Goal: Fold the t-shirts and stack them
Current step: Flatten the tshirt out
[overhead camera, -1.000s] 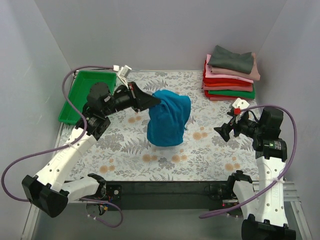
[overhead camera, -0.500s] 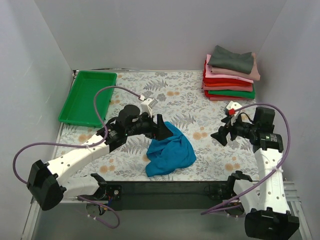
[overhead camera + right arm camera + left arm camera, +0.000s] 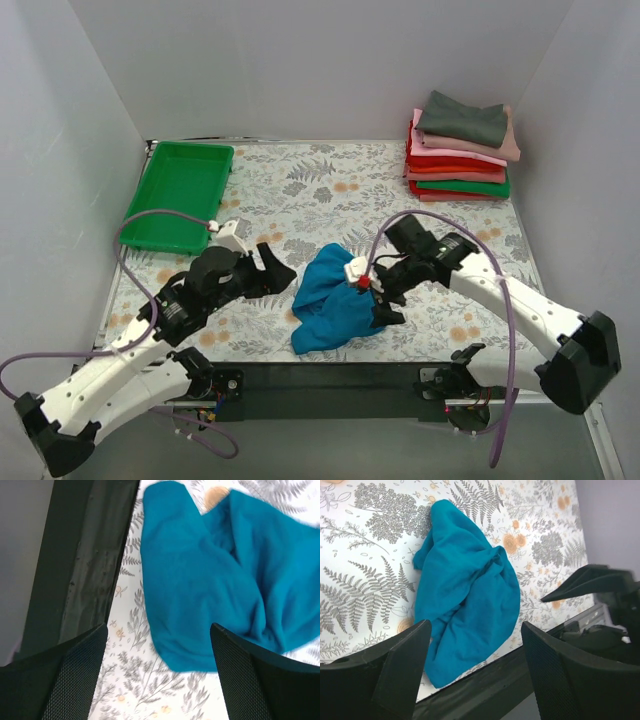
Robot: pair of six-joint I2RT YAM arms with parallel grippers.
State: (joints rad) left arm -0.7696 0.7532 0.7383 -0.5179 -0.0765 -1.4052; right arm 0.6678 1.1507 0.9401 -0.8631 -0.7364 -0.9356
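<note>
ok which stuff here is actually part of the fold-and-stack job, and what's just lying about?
Job:
- teal t-shirt, crumpled, near front edge
- stack of folded t-shirts, far right corner

Lying about:
- green tray, far left
- floral table cover

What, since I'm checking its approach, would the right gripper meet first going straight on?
Most likely the crumpled teal-blue t-shirt, which lies straight ahead between the right gripper's open jaws; depth is unclear.
</note>
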